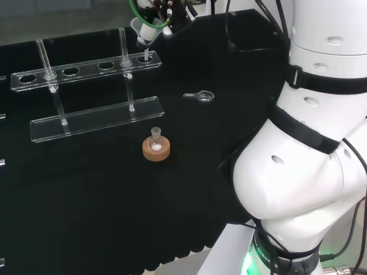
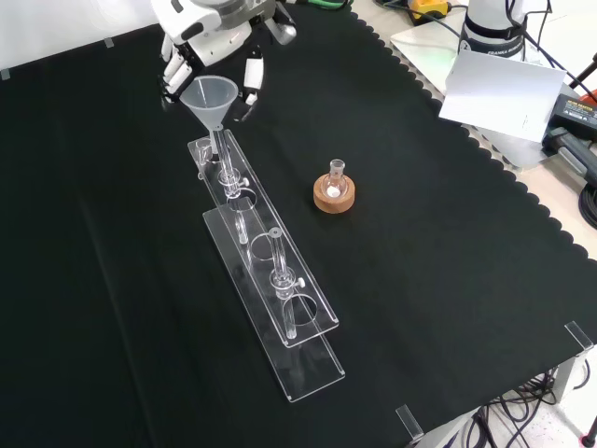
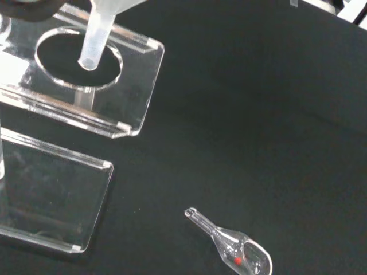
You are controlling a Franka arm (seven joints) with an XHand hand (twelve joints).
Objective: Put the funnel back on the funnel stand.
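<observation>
In the wrist view, the funnel [image 3: 94,40] stem is seen closest, pointing straight down over the end hole of the clear stand [image 3: 123,86], its tip just above the opening. In the front view the funnel's long axis is upright, cone mouth up, and the hand [image 2: 210,37] is curled around the cone at 12 o'clock. A small flask on a cork ring [image 2: 334,194] stands at 3 o'clock of the stand, well apart, with open cloth between. A glass scoop [image 3: 232,249] lies on bare cloth.

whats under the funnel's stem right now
The end hole of the funnel stand, with the funnel stem tip poised just above it. The hand holds the funnel; its grip point is hidden behind the cone.
</observation>
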